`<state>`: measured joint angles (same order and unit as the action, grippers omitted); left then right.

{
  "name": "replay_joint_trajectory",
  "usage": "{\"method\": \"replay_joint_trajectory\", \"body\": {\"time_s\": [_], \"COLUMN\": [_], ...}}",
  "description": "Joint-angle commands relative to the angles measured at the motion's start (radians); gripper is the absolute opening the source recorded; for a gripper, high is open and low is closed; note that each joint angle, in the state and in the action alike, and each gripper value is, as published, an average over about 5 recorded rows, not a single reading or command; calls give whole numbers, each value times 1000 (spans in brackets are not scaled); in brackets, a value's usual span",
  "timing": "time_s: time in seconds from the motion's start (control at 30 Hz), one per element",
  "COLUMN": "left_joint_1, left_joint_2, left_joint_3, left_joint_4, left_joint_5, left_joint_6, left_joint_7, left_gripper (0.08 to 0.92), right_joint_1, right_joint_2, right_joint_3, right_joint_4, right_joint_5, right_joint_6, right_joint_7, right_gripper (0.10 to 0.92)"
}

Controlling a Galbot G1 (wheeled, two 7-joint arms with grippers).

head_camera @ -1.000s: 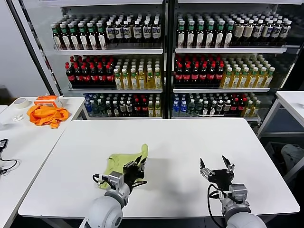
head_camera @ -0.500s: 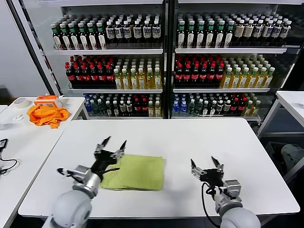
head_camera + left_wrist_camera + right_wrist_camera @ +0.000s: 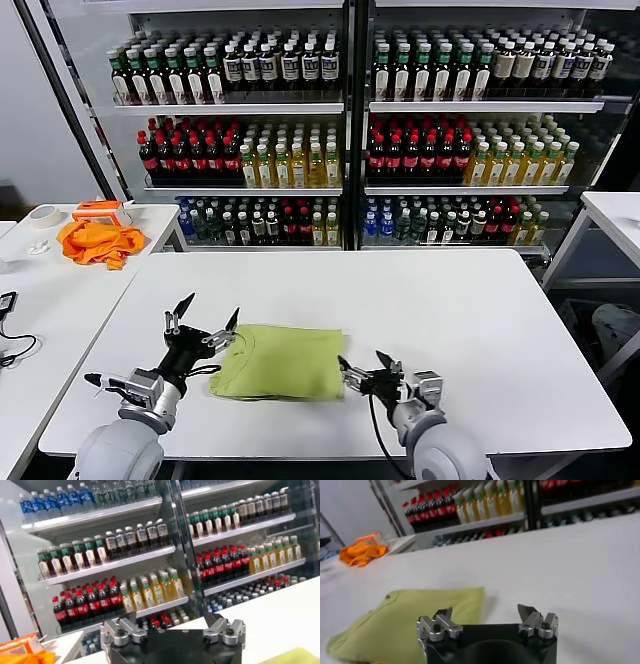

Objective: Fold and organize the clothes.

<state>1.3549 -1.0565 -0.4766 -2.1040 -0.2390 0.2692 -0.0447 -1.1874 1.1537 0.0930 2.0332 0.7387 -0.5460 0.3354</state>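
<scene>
Right then, we found the T-shirt [image 3: 282,361] lying folded flat as a rough rectangle on the white surface [image 3: 450,300], near its front edge and a little left of the middle. It showed only plain yellow-green cloth on top, with the neckline toward its left end.

Our left hand [image 3: 207,323] hung well above the surface at the shirt's left end, tilted upward, its two fingers spread wide and holding nothing. In the left wrist view that hand [image 3: 172,625] pointed out toward the drink shelves [image 3: 150,555], with only a corner of the shirt [image 3: 295,656] showing.

Our right hand [image 3: 362,361] sat low at the shirt's right edge, fingers wide apart and empty, pointing left toward the cloth. In the right wrist view, the hand [image 3: 485,614] had its fingertips just short of the shirt [image 3: 415,620]; we could not tell whether they touched it.

Well apart, an orange cloth [image 3: 97,241] lay bunched on the side table [image 3: 60,290] at the left.
</scene>
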Motion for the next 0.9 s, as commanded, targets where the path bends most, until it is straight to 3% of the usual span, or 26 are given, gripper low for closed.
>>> {"method": "replay_joint_trajectory", "body": {"time_s": [0.03,0.37,0.9], "left_joint_1": [32,23,16], "left_joint_2": [10,-2,-11], "left_joint_3": [-38,-34,-22], "left_joint_4": [10,29,43], "left_joint_5": [27,5,7], "left_joint_6": [-26,-14,-1], "left_joint_7": [18,25,25], "left_gripper": [823,823,823], "right_joint_1": [88,109,131], "right_joint_2": [14,30,78], "right_joint_3": [-114,-126,-123], "right_joint_4": [-78,-93,-153], "right_joint_5": [127,245,301], "right_joint_6": [-30,-32,-30], "right_joint_7": [86,171,193], "right_gripper": [823,793,352]}}
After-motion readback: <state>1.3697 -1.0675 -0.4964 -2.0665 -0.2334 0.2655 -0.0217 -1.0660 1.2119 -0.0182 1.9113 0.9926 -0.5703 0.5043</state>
